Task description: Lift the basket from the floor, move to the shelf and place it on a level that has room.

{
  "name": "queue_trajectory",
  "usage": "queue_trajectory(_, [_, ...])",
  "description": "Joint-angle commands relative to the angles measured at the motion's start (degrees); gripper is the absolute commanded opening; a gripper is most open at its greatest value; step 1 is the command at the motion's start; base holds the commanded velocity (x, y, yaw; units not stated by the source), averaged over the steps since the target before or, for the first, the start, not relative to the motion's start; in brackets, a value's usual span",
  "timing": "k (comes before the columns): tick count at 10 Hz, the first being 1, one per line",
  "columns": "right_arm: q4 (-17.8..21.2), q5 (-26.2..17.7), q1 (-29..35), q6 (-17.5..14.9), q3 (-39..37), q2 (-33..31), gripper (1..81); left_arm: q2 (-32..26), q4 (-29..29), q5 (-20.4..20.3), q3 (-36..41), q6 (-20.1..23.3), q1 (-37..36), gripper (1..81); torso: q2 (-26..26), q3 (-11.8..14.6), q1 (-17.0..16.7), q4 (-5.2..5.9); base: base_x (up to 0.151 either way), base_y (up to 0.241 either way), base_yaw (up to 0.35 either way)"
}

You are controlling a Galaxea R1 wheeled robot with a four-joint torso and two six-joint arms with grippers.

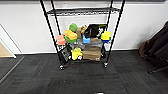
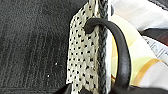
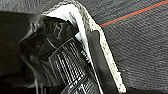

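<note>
Basket (image 2: 82,50) first: we see its woven wall and a dark loop handle (image 2: 122,52) close in the left wrist view and its rim in the right, above the floor (image 1: 82,77), short of the shelf (image 1: 82,35). Likely light, slightly yielding; rims suit gripping. Finger state: cannot tell.

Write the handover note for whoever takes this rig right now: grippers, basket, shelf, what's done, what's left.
Left gripper: close against the basket wall beside a dark loop handle; grip state cannot be told.
Right gripper: close at the basket's rim, dark packaged items inside; grip state cannot be told.
Basket: seen in both wrist views with the carpet floor beyond it; whether it is fully lifted is unclear.
Shelf: straight ahead against the wall. Toy tier and box tier full; the wire level above the toys looks bare.
Left: close the distance and set the basket on that level.
</note>
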Motion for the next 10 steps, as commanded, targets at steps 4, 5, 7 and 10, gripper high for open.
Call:
queue_trajectory(4, [1.67, 1.14, 4.7, 2.9, 0.35, 0.82, 81.1, 3.54, 2.57, 2.56, -4.45, 0.45, -9.2, 81.1, 0.0, -0.05, 0.0, 0.0, 0.0, 0.0, 0.0])
queue_trajectory(5, [1.67, 1.23, 4.7, 2.9, 0.26, 0.82, 81.1, 3.63, 2.57, 2.74, -4.27, 0.45, -9.38, 81.1, 0.0, -0.05, 0.0, 0.0, 0.0, 0.0, 0.0])
queue_trajectory(7, [1.59, 2.45, 4.61, 2.9, 0.26, 0.91, 81.1, 4.07, 4.77, 2.74, -4.19, 0.54, -9.38, 1.0, 0.0, -0.05, 0.0, 0.0, 0.0, 0.0, 0.0])
queue_trajectory(10, [1.59, 3.07, 4.36, 2.9, 0.09, 1.35, 1.0, 4.6, 4.86, 3.44, -4.1, 0.45, -9.38, 81.1, 0.0, -0.05, 0.0, 0.0, 0.0, 0.0, 0.0])
